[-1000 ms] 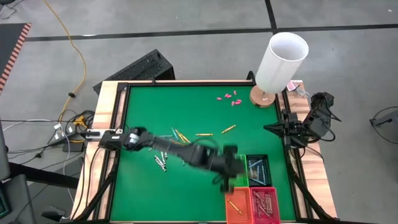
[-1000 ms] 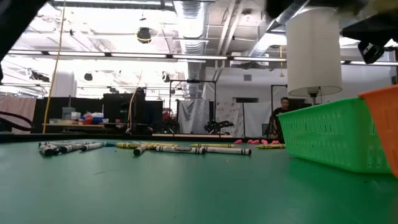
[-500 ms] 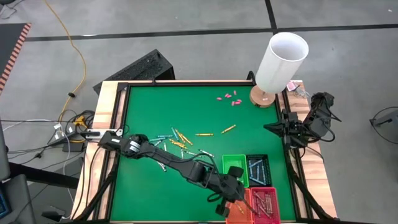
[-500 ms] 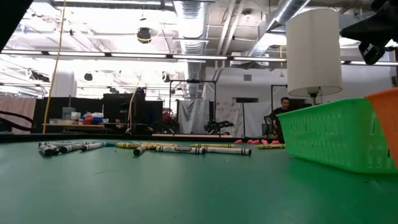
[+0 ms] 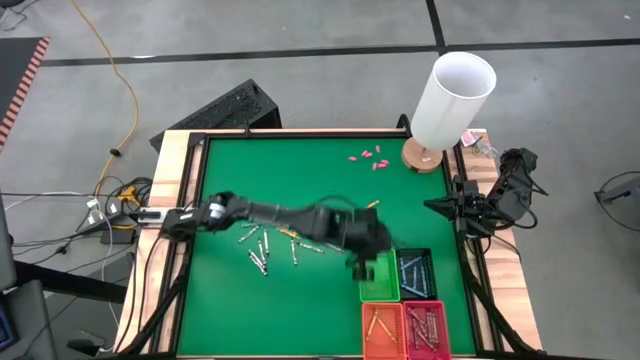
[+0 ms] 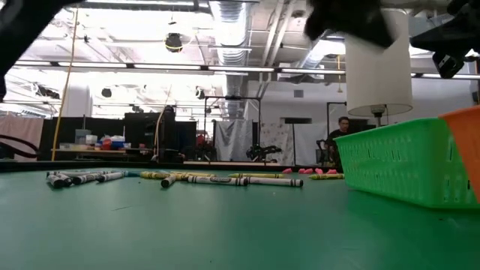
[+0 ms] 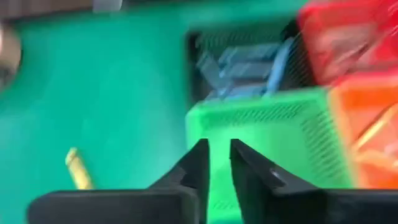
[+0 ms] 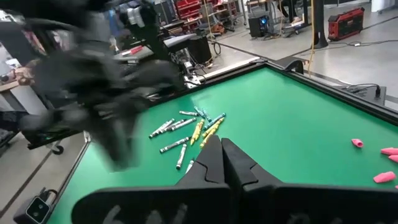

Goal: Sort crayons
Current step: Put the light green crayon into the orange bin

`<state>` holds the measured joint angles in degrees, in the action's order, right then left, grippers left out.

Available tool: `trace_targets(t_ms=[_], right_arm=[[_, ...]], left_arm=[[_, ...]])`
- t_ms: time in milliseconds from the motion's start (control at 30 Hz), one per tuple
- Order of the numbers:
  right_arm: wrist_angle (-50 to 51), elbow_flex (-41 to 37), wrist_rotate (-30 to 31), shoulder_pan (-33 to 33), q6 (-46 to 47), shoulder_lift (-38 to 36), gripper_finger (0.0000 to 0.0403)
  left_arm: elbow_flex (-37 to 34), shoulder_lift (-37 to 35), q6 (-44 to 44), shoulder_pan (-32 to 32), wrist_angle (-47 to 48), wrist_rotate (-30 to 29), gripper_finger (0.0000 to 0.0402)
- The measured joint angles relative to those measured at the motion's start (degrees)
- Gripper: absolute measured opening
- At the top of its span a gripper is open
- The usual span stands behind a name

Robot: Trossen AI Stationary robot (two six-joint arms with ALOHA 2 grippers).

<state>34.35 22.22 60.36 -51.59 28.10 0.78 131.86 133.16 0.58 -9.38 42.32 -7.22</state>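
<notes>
Crayons [image 5: 268,243], thin short sticks in grey-white, light blue and yellow-orange, lie scattered loose on the green felt table top [image 5: 250,180], left of its middle in the high view; one more yellow-orange crayon [image 5: 367,207] lies apart toward the lamp side. In the low view the same sticks form a low row on the felt. More crayons are already in the small mesh baskets at the near right: blue ones in the black basket [image 5: 415,272], yellow-orange ones in the orange basket [image 5: 381,328], brownish-red ones in the red basket [image 5: 425,326]. The bright green basket [image 5: 379,276] sits just left of the black one; what it holds I cannot tell.

The left gripper [image 5: 362,262], blurred, hangs over the green basket's left edge, its arm stretched across the loose crayons. From its wrist camera its dark fingers [image 7: 199,163] stand slightly parted with nothing between them, pointed at the green basket's wall. The right gripper [image 5: 440,207] waits at the table's right rim, fingers [image 8: 210,163] pressed together and empty.

Small stubby pink pieces [image 5: 368,157] lie near the far edge, beside a white cylindrical lamp shade [image 5: 452,98] on a round wooden base.
</notes>
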Motion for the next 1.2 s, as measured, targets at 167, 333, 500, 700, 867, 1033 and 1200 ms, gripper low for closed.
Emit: trace_targets(t_ms=[167, 333, 500, 700, 867, 1033, 1200], right_arm=[[0.0, 0.0, 0.0, 0.0, 0.0, 0.0, 0.0], [0.2, 0.0, 0.0, 0.0, 0.0, 0.0, 0.0], [0.5, 0.0, -0.1, 0.0, 0.4, 0.0, 0.0], [0.5, 0.0, 0.0, 0.0, 0.4, 0.0, 0.0], [0.5, 0.0, 0.0, 0.0, 0.4, 0.0, 0.0], [0.5, 0.0, 0.1, 0.0, 0.4, 0.0, 0.0], [0.5, 0.0, 0.2, 0.0, 0.5, 0.0, 0.0]], left_arm=[[-0.1, 1.4, -3.0, 7.3, 5.5, -0.2, 0.0127], [-3.4, 2.6, -3.2, 12.7, 0.1, -0.7, 0.019], [-10.6, 2.6, -1.5, 15.9, -7.5, 0.0, 0.0205], [-16.8, 2.6, -1.8, 15.7, -18.2, -5.6, 0.0206], [-18.2, 3.5, -2.2, 15.5, -20.4, -8.3, 0.0206], [-21.4, 3.9, 0.1, 15.4, -22.8, -7.6, 0.0206], [-21.5, 3.9, 0.5, 15.4, -22.7, -7.5, 0.0206]])
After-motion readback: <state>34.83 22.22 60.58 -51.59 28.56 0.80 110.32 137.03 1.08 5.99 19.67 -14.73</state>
